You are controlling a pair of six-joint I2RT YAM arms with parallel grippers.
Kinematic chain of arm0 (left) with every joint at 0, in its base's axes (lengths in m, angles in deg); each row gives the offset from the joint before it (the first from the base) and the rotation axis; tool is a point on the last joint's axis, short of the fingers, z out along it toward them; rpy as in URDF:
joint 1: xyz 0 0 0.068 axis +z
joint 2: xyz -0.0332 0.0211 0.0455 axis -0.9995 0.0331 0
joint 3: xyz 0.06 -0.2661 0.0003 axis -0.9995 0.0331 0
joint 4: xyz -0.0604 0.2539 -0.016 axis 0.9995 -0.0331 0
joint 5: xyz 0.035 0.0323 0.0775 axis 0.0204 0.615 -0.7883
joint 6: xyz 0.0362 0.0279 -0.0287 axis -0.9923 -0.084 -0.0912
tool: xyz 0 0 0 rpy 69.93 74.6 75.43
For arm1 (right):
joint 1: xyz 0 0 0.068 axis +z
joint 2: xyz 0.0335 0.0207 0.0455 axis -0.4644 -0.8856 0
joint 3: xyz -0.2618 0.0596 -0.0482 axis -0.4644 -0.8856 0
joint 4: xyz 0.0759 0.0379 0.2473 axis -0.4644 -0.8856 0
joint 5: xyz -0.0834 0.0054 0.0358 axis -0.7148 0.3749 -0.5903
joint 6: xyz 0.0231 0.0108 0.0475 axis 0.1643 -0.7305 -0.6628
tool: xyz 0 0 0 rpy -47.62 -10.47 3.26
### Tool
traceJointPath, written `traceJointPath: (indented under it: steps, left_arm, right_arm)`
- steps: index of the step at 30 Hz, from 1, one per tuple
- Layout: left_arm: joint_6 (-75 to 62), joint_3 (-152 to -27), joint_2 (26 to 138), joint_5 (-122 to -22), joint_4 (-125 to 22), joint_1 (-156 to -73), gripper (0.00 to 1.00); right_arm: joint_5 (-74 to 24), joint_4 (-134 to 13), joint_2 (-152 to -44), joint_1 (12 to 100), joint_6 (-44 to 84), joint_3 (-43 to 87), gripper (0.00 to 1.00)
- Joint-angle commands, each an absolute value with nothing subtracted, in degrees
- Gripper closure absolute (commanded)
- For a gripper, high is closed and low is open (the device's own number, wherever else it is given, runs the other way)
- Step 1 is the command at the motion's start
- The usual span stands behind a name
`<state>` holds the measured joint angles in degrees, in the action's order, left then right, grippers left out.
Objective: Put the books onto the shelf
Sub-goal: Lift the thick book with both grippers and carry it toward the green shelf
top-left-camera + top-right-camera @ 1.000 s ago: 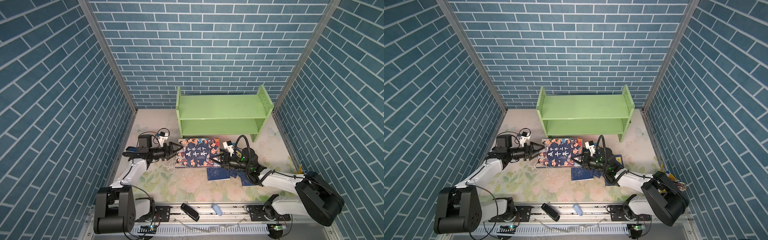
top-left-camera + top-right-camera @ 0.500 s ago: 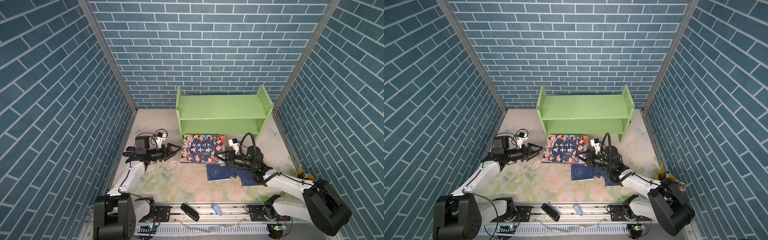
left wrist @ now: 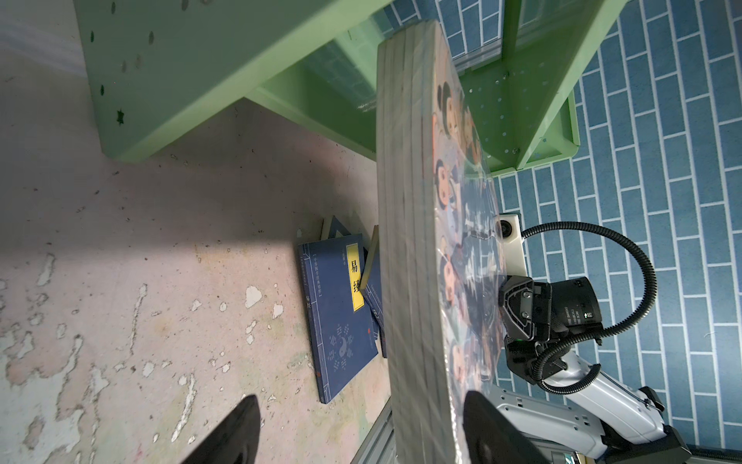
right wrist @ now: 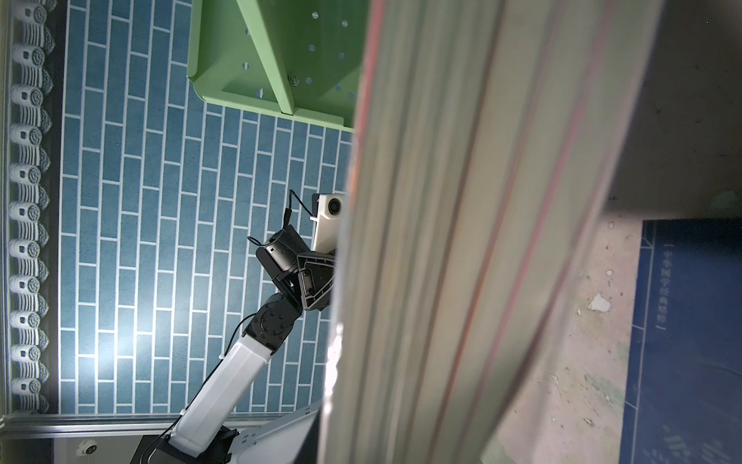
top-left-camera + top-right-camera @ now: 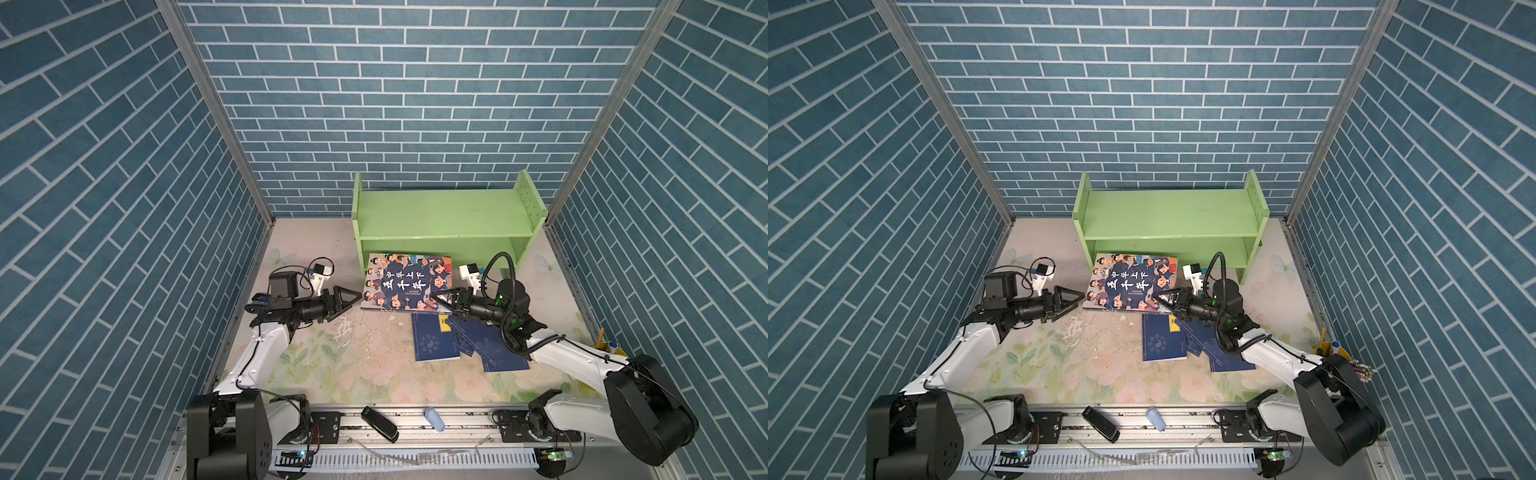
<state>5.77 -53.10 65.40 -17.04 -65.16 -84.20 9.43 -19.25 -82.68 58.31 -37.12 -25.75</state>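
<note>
From my station, the floral table [image 5: 353, 374] fills the floor of the cell. The green shelf [image 5: 440, 216] stands at its far end against the brick wall, with the holed side panel on the right in both top views.

The large book [image 5: 405, 282] is in front of the shelf's lower tier, cover up, with its far edge by the front of that tier. I cannot tell whether the two touch. The left wrist view shows the large book [image 3: 409, 241] edge-on and raised clear of the table.

My right gripper [image 5: 436, 296] is clamped narrowly on the book's right near corner and carries it. The right wrist view is mostly filled by the book's page edges [image 4: 461, 241].

My left gripper [image 5: 351, 297] is at the book's left edge with its jaws spread wide and holding nothing. In its wrist view the two dark fingers [image 3: 229, 434] stand on either side of the book's near edge, not closed on it.

The navy books [image 5: 434, 343] lie flat on the table in an overlapping fan under the right arm. The leftmost one [image 3: 341, 317] shows its yellow label.
</note>
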Motion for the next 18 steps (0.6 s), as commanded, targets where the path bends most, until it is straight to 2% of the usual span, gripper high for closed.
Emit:
traceJointPath:
  steps: [1,9,18]
  left_arm:
    - [4.61,-53.89,64.75,-16.18,-65.84,-83.80,0.19]
    - [4.35,-53.74,64.56,-16.18,-65.84,-83.75,0.19]
    - [5.43,-53.78,64.55,-15.74,-65.26,-83.74,0.19]
  right_arm:
    - [12.39,-5.45,-83.33,57.56,-34.59,-21.44,1.00]
    - [13.27,2.37,-89.01,55.72,-38.41,-20.49,1.00]
    - [14.82,3.23,-93.13,54.38,-38.72,-17.72,1.00]
